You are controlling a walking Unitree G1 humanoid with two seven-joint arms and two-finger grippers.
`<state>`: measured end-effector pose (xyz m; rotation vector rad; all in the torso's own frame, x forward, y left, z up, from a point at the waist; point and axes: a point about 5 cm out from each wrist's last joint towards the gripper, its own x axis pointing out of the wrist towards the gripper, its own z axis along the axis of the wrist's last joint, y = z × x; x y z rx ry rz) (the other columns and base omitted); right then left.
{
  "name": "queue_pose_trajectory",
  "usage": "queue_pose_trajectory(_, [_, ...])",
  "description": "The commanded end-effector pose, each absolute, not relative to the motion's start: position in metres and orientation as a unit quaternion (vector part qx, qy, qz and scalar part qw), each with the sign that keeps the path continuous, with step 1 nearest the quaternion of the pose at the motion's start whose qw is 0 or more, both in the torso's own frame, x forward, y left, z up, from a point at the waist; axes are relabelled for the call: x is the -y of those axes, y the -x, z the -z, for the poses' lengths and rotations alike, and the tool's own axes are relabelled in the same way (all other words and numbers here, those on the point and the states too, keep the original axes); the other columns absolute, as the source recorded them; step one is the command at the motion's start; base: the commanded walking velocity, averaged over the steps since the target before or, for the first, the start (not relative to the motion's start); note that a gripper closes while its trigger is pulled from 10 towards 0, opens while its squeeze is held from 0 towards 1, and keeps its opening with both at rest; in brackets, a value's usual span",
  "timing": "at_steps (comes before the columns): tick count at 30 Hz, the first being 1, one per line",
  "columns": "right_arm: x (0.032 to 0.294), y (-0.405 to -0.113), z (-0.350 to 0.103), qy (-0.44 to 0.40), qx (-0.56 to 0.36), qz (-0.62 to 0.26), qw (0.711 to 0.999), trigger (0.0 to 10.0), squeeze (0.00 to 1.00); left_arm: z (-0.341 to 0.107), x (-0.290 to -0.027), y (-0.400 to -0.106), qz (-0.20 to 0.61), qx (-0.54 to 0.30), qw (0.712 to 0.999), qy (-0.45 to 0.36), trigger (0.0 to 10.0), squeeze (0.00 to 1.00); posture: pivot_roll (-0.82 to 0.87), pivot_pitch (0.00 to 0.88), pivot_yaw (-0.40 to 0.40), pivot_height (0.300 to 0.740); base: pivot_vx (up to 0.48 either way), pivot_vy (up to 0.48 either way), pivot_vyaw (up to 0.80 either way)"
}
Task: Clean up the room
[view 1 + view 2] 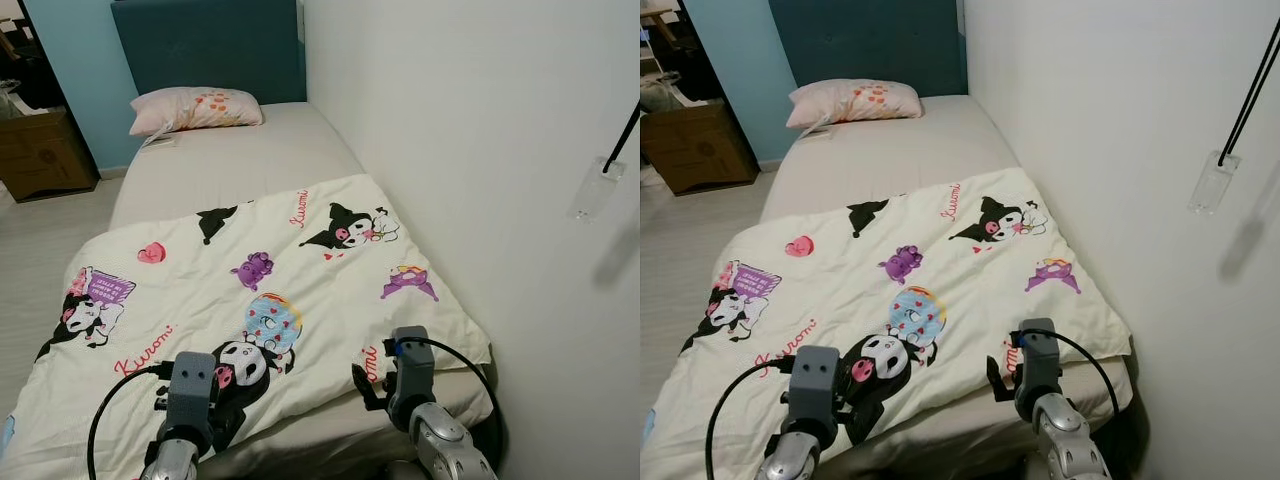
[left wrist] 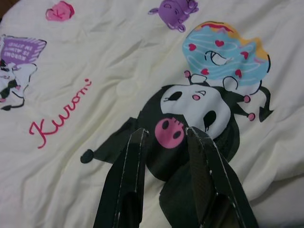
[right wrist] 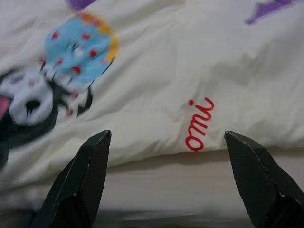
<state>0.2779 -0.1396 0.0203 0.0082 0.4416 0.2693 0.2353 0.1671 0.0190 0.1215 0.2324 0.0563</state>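
The blanket (image 1: 270, 290) is lying across the bed (image 1: 250, 150), filling mid-frame. Both end effectors, left (image 2: 166, 135) and right (image 3: 166, 140), are hovering spread apart over it, the right at its near hem, the left over the printed middle, the blanket stretching away toward the pillow (image 1: 195, 108) at upper left.

blanket (image 1: 250, 290) corner cut off, cardboard box (image 1: 40, 150) cropped

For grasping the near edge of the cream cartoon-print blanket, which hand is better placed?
Right. The right hand is wide open facing the cream cartoon-print blanket edge, with mattress showing below it. The left hand points at the printed middle.
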Motion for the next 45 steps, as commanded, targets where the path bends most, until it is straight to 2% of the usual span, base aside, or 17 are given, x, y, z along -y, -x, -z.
queue_pose_trajectory(1, [0.134, -0.279, -0.022, 0.016, -0.217, -0.154, 0.964, 10.0, 0.00, -0.014, -0.167, -0.230, -0.031, -0.124, 0.990, -0.059, 10.0, 0.00, -0.07, 0.005, 0.009, 0.611, 0.000, 0.000, 0.00])
queue_pose_trajectory(2, [0.131, -0.281, -0.023, 0.051, -0.214, -0.182, 0.958, 10.0, 0.00, -0.013, -0.167, -0.227, -0.027, -0.127, 0.989, -0.068, 10.0, 0.00, -0.06, 0.009, 0.000, 0.611, 0.000, 0.000, 0.00])
queue_pose_trajectory(5, [0.130, -0.284, -0.024, 0.068, -0.211, -0.193, 0.956, 10.0, 0.01, -0.013, -0.168, -0.226, -0.021, -0.126, 0.989, -0.075, 10.0, 0.00, -0.06, 0.013, -0.007, 0.611, 0.000, 0.000, 0.00])
queue_pose_trajectory(6, [0.130, -0.286, -0.025, 0.082, -0.212, -0.197, 0.954, 10.0, 0.77, -0.013, -0.169, -0.225, -0.019, -0.126, 0.989, -0.077, 10.0, 0.00, -0.05, 0.016, -0.010, 0.611, 0.000, 0.000, 0.00])
queue_pose_trajectory(7, [0.130, -0.288, -0.025, 0.089, -0.213, -0.199, 0.952, 10.0, 0.80, -0.013, -0.170, -0.224, -0.019, -0.127, 0.989, -0.079, 10.0, 0.00, -0.05, 0.017, -0.011, 0.611, 0.000, 0.000, 0.00])
queue_pose_trajectory(9, [0.130, -0.289, -0.025, 0.092, -0.215, -0.198, 0.952, 10.0, 0.80, -0.014, -0.171, -0.223, -0.021, -0.127, 0.989, -0.079, 10.0, 0.00, -0.05, 0.017, -0.011, 0.611, 0.000, 0.000, 0.00])
queue_pose_trajectory(10, [0.131, -0.291, -0.025, 0.092, -0.216, -0.195, 0.952, 10.0, 0.72, -0.014, -0.172, -0.223, -0.023, -0.127, 0.989, -0.079, 10.0, 0.00, -0.05, 0.019, -0.014, 0.611, 0.000, 0.000, 0.00])
queue_pose_trajectory(11, [0.132, -0.292, -0.025, 0.090, -0.218, -0.188, 0.953, 10.0, 0.18, -0.014, -0.174, -0.222, -0.026, -0.127, 0.988, -0.080, 10.0, 0.00, -0.05, 0.019, -0.015, 0.611, 0.000, 0.000, 0.00])
queue_pose_trajectory(12, [0.133, -0.292, -0.025, 0.088, -0.220, -0.183, 0.954, 10.0, 0.18, -0.014, -0.174, -0.221, -0.028, -0.127, 0.988, -0.081, 10.0, 0.00, -0.05, 0.019, -0.015, 0.611, 0.000, 0.000, 0.00])
queue_pose_trajectory(13, [0.133, -0.292, -0.024, 0.085, -0.223, -0.182, 0.954, 10.0, 0.00, -0.014, -0.175, -0.221, -0.032, -0.128, 0.988, -0.079, 10.0, 0.00, -0.05, 0.020, -0.015, 0.611, 0.000, 0.000, 0.00])
queue_pose_trajectory(17, [0.132, -0.290, -0.022, 0.079, -0.228, -0.181, 0.953, 10.0, 0.00, -0.013, -0.175, -0.220, -0.038, -0.130, 0.988, -0.075, 10.0, 0.00, -0.05, 0.020, -0.016, 0.611, 0.000, 0.000, 0.00])
queue_pose_trajectory(27, [0.129, -0.288, -0.020, 0.072, -0.228, -0.185, 0.953, 10.0, 0.00, -0.013, -0.172, -0.220, -0.040, -0.131, 0.988, -0.069, 10.0, 0.00, -0.05, 0.023, -0.014, 0.576, 0.000, 0.000, 0.00])
queue_pose_trajectory(45, [0.127, -0.289, -0.021, 0.070, -0.224, -0.196, 0.952, 10.0, 0.00, -0.010, -0.169, -0.216, -0.040, -0.140, 0.987, -0.068, 10.0, 0.00, -0.05, 0.024, -0.017, 0.576, 0.000, 0.000, 0.00])
